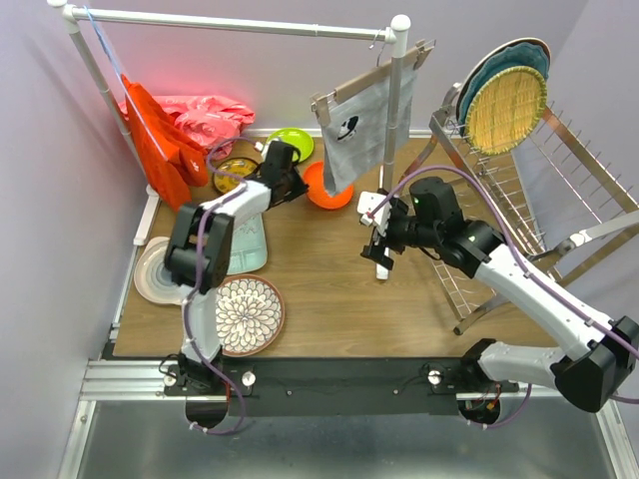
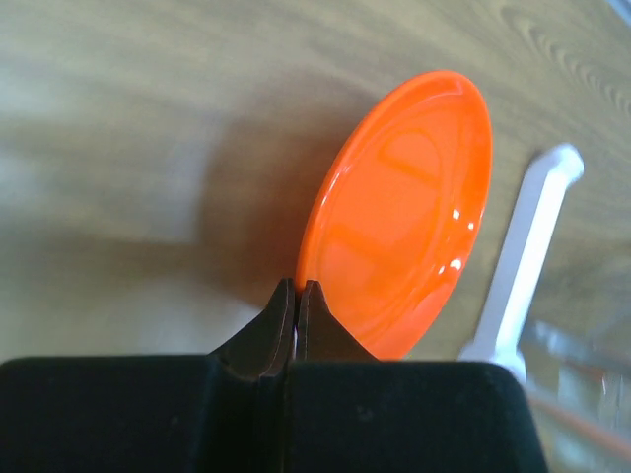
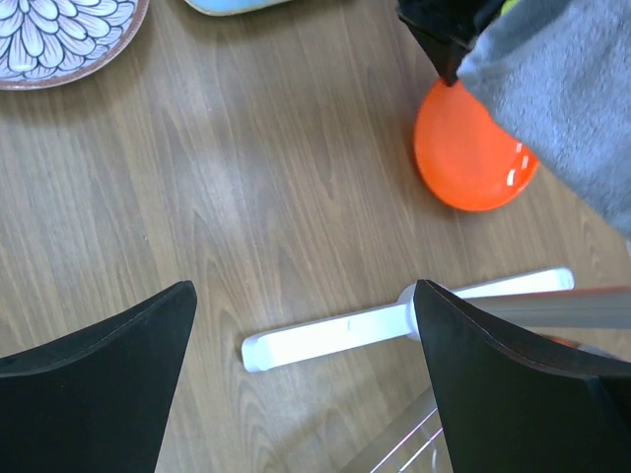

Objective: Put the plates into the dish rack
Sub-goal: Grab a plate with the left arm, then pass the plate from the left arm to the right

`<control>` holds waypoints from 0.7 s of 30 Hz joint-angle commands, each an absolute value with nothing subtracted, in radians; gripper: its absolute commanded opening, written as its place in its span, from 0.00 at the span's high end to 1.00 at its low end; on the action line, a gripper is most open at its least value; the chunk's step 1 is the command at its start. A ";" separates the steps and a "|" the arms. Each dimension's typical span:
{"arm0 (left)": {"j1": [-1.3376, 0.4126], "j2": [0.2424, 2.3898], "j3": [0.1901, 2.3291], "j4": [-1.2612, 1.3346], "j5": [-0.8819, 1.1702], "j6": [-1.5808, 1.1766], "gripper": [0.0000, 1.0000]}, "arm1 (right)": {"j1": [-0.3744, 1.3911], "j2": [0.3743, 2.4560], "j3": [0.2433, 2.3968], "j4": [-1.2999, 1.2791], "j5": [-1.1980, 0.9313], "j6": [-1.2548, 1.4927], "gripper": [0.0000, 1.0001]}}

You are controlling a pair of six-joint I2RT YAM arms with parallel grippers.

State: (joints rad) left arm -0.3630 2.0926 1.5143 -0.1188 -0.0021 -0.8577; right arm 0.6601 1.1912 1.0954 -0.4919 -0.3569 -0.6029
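Note:
My left gripper (image 1: 300, 186) (image 2: 297, 284) is shut on the near rim of the orange plate (image 1: 331, 192) (image 2: 404, 217), which stands tilted off the table. My right gripper (image 1: 379, 255) (image 3: 304, 288) hangs open over a white rail foot, with nothing between its fingers. The orange plate (image 3: 468, 158) lies ahead of it. The woven yellow plate (image 1: 506, 110) and a teal plate (image 1: 496, 62) stand in the dish rack (image 1: 574, 160). On the table lie a floral plate (image 1: 248, 314) (image 3: 59, 39), a mint tray (image 1: 250, 244), a white ringed plate (image 1: 152, 271), a lime green plate (image 1: 292, 143) and a yellow-brown plate (image 1: 235, 172).
A white pipe rail (image 1: 240, 22) spans the back, with a grey cloth (image 1: 354, 135) hanging beside the orange plate. Its white foot (image 3: 394, 320) (image 2: 523, 256) lies under my right gripper. Red (image 1: 160, 145) and pink (image 1: 205, 112) cloths sit at the back left.

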 commanded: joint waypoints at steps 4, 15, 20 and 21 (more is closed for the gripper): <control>-0.334 1.645 1.153 -0.146 0.112 -0.854 1.00 | 0.670 1.206 1.097 -0.472 -0.449 -0.761 0.00; -0.336 1.290 0.893 -0.262 0.291 -0.920 1.00 | 0.911 1.305 1.160 -0.419 -0.264 -0.943 0.02; -0.337 1.174 0.876 -0.348 0.328 -0.795 1.00 | 0.919 1.327 1.341 -0.406 -0.218 -0.714 0.01; -0.337 1.149 0.876 -0.359 0.333 -0.726 1.00 | 0.917 1.338 1.382 -0.407 -0.163 -0.656 0.00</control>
State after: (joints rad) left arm -0.3340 1.2675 0.8757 -0.2874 0.2512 -0.8825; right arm 0.9207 1.3148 1.1866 -0.4660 -0.3008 -0.8619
